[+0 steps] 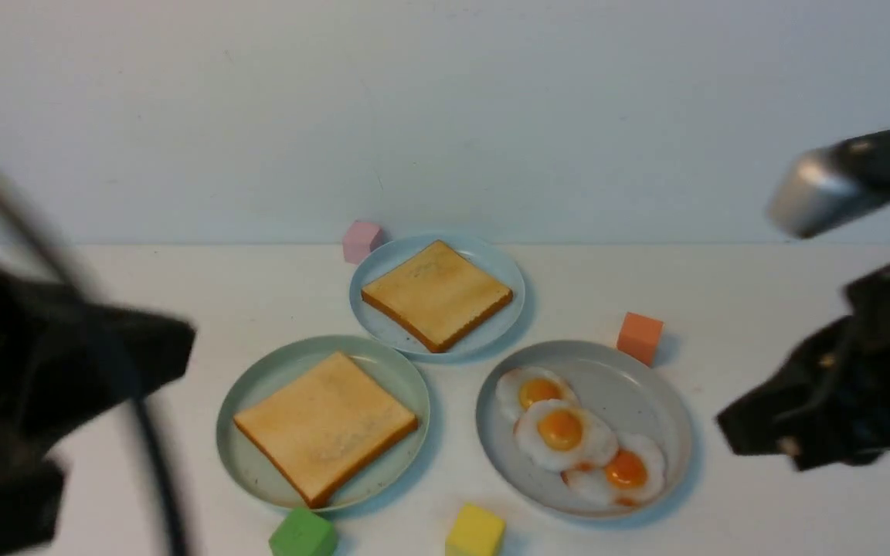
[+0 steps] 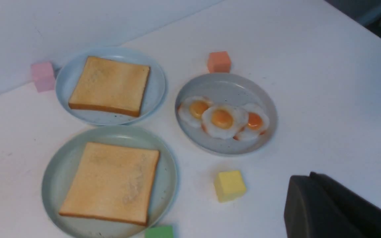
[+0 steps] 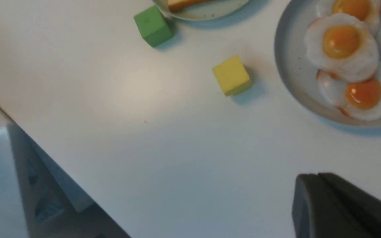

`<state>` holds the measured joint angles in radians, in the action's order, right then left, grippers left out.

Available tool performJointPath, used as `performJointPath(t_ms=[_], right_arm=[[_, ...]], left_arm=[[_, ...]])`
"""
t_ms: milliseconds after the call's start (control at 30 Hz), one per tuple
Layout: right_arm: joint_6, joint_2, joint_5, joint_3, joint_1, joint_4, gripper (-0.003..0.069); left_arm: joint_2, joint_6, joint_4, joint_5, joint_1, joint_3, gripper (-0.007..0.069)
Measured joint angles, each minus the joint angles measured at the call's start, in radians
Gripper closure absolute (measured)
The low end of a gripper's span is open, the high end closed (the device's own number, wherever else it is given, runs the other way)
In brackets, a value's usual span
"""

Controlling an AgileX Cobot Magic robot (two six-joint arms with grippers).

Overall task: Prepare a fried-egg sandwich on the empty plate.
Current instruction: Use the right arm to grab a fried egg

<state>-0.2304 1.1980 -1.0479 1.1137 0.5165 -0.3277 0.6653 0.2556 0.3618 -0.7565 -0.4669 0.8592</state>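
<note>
A square, thick slice of golden-brown toast (image 1: 327,425) with darker crust edges lies flat on the round, pale mint-green plate (image 1: 259,378) at the near left of the white worktop (image 1: 762,309). The slice sits cornerwise and fills most of the low-rimmed dish, with nothing on top of it. A second toast slice (image 1: 437,293) of the same colour and thickness rests on the light blue plate (image 1: 491,259) just behind, the two plates almost touching. To the right, three white fried eggs (image 1: 565,436) with orange yolks overlap in a diagonal row on the grey speckled plate (image 1: 646,386). Four small cubes stand around the plates: a pink cube (image 1: 360,241) beside the blue plate near the wall, an orange cube (image 1: 640,337) at the far edge of the grey plate, a green cube (image 1: 304,534) against the near rim of the mint-green plate, and a yellow cube (image 1: 476,531) between the two nearer plates. The left pincer (image 1: 174,344), blurred at the left of the front view, is closed and holds nothing. The right pincer (image 1: 731,428) hangs at the right, clear of the grey plate. In its own wrist view its fingers read as one dark block with no gap, and it grips nothing.
</note>
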Motion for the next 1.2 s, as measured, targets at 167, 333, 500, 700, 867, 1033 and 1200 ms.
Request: performJointPath(t_ms=[167,333,500,700,867,1033,1200], right_arm=[[0.071,0.235,0.076,0.056,0.17,0.268,0.0585],[0.15,0.397,0.136,0.087,0.218,0.482,0.0419],[0.178,0.5,0.221,0.088,0.218,0.546,0.0146],[0.284,0.628,0.368,0.093,0.22,0.693,-0.0013],[0.377,0.693,0.401,0.094,0.22,0.837,-0.0013],[0.422,0.744,0.41,0.096,0.22,0.902,-0.0013],[0.432,0.77,0.444,0.1,0.22,0.928,-0.0008]], left_arm=[[-0.259,-0.014,0.013,0.064,0.0,-0.228,0.0638],[-0.398,-0.083,0.009,0.102,0.0,-0.334,0.0638],[-0.397,-0.099,0.007,0.106,0.0,-0.344,0.0638],[-0.386,-0.1,-0.005,0.106,0.0,-0.344,0.0638],[-0.386,-0.102,-0.007,0.096,0.0,-0.344,0.0638],[-0.386,-0.102,-0.007,0.081,0.0,-0.344,0.0638],[-0.386,-0.102,-0.008,0.077,0.0,-0.344,0.0638]])
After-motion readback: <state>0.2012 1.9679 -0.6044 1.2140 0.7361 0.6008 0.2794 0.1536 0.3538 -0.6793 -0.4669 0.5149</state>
